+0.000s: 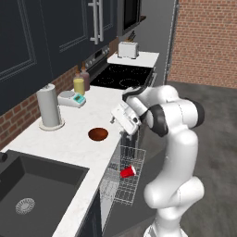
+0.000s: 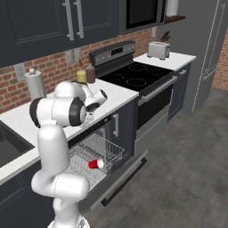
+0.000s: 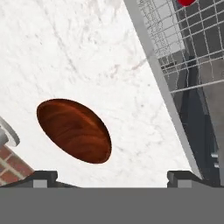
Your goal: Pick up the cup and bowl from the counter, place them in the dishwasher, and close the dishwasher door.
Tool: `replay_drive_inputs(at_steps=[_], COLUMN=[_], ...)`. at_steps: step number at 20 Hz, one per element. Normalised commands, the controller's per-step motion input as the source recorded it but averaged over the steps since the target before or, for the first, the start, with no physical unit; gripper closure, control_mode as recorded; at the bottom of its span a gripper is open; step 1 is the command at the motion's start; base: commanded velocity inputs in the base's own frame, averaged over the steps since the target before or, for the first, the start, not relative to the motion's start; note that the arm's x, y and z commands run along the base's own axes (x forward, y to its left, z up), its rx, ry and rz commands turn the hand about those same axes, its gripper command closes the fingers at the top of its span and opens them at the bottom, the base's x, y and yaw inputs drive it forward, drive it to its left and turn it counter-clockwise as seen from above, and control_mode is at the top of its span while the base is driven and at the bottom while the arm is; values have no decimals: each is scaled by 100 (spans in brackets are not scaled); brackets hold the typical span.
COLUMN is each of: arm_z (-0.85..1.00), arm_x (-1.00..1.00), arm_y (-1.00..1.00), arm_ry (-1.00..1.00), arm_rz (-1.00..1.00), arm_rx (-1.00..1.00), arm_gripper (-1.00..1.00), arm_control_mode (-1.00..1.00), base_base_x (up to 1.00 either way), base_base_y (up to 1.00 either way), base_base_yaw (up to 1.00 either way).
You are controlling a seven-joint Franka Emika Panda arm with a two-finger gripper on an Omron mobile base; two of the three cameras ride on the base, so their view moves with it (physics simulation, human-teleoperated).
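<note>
Bowl up close; cup in rack.

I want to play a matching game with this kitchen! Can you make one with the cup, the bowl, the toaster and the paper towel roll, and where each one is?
Things:
1. cup
2. bowl
3. toaster
4. paper towel roll

Places:
A. on the counter, near its front edge
B. lying in the dishwasher's wire rack
C. standing by the brick wall
D. beyond the stove

Pairs: 1-B, 2-A, 3-D, 4-C
</note>
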Motion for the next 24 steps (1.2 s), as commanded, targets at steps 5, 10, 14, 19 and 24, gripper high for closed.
replay_drive_inputs(at_steps=[5,10,14,19,24], arm_z=[-26,-34,-40,-34,-31], arm_x=[9,7,13,4,17], arm_y=[56,52,30,11,7], arm_ry=[-4,-9,-8,-11,-11], arm_rz=[15,7,1,0,0], arm_rx=[-6,-11,-15,-16,-12], arm_gripper=[-100,-100,-100,-100,-100], arm_control_mode=[-100,-100,-100,-100,-100], base_base_x=[0,0,0,0,0], base_base_y=[0,0,0,0,0], base_base_yaw=[0,0,0,0,0])
